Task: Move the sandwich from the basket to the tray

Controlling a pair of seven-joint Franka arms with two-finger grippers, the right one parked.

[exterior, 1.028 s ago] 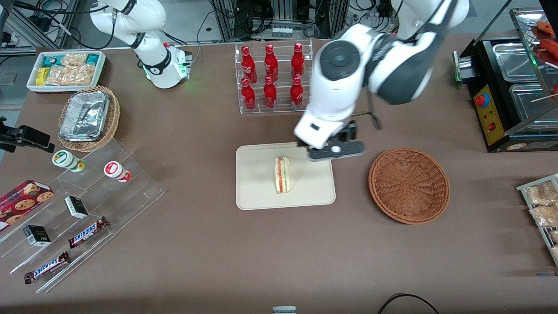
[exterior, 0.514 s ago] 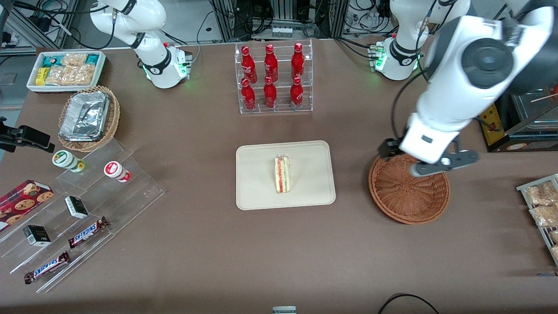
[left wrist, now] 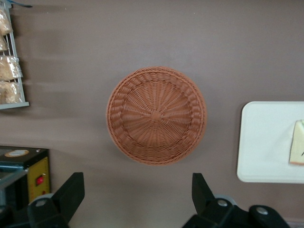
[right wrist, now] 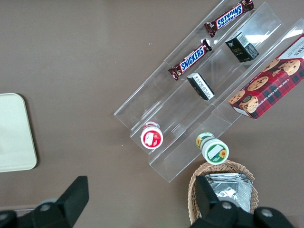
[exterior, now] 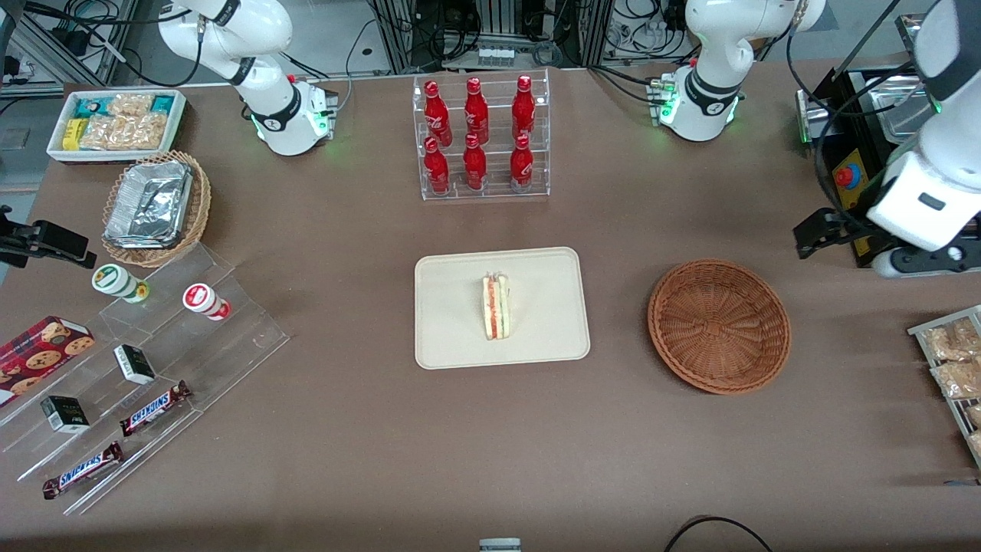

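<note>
The sandwich stands on its edge in the middle of the cream tray, red filling stripe facing up. The reddish-brown wicker basket beside the tray holds nothing. My left gripper hangs high near the black appliance, off toward the working arm's end of the table, well away from basket and tray. In the left wrist view the gripper is open, with only bare table between its black fingers. That view also takes in the basket, the tray and the sandwich.
A rack of red bottles stands farther from the front camera than the tray. The black appliance and a rack of snack bags sit at the working arm's end. Acrylic steps with candy bars and a foil-filled tan basket lie toward the parked arm's end.
My gripper has swung from the tray's edge, over the basket, out to the working arm's end of the table. The sandwich stays still on the tray.
</note>
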